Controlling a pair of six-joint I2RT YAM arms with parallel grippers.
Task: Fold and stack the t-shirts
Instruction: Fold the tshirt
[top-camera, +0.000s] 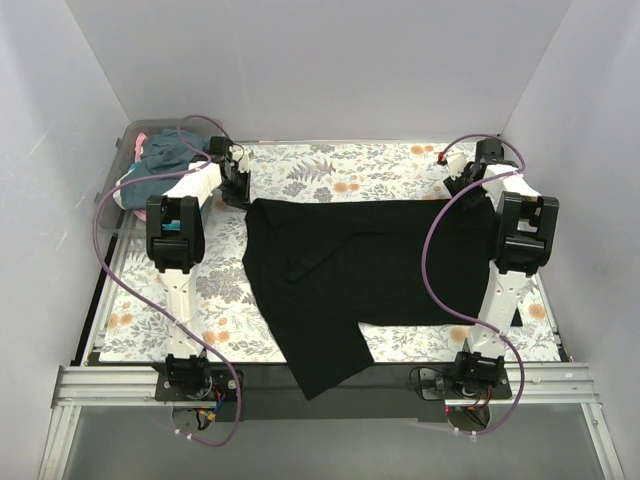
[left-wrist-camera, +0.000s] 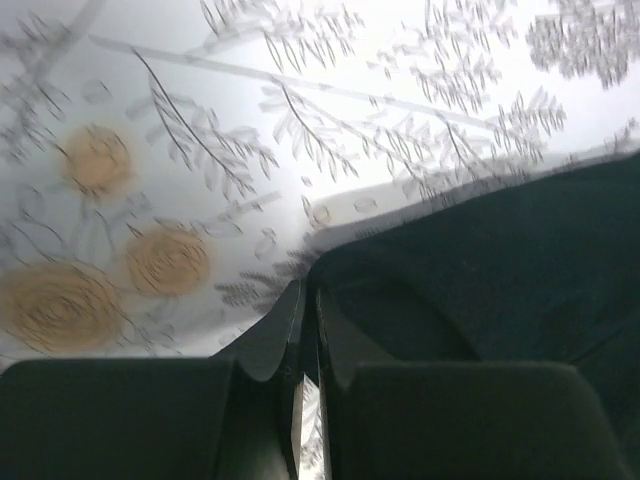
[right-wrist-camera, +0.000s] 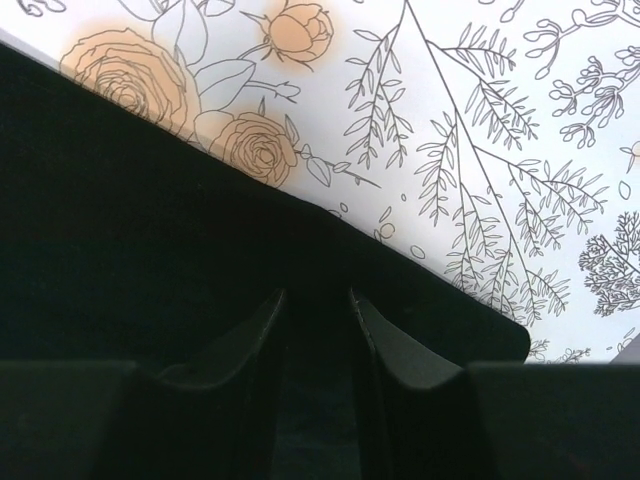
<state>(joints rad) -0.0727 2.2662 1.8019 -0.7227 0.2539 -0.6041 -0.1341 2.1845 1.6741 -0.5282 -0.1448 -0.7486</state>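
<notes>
A black t-shirt (top-camera: 350, 270) lies spread across the floral table cover (top-camera: 330, 165), one part hanging over the near edge. My left gripper (top-camera: 238, 188) is at its far left corner. In the left wrist view that gripper (left-wrist-camera: 308, 292) is shut, its tips meeting right on the corner of the black cloth (left-wrist-camera: 500, 260). My right gripper (top-camera: 462, 185) is at the shirt's far right edge. In the right wrist view it (right-wrist-camera: 318, 295) stands open, fingers apart over the black cloth (right-wrist-camera: 120, 220) just inside the hem. More t-shirts (top-camera: 160, 158), blue and teal, are heaped at the far left.
A clear plastic bin (top-camera: 126, 135) at the far left corner holds the heap of shirts. White walls close in the back and both sides. A metal rail (top-camera: 320, 385) runs along the near edge, where both arm bases are bolted.
</notes>
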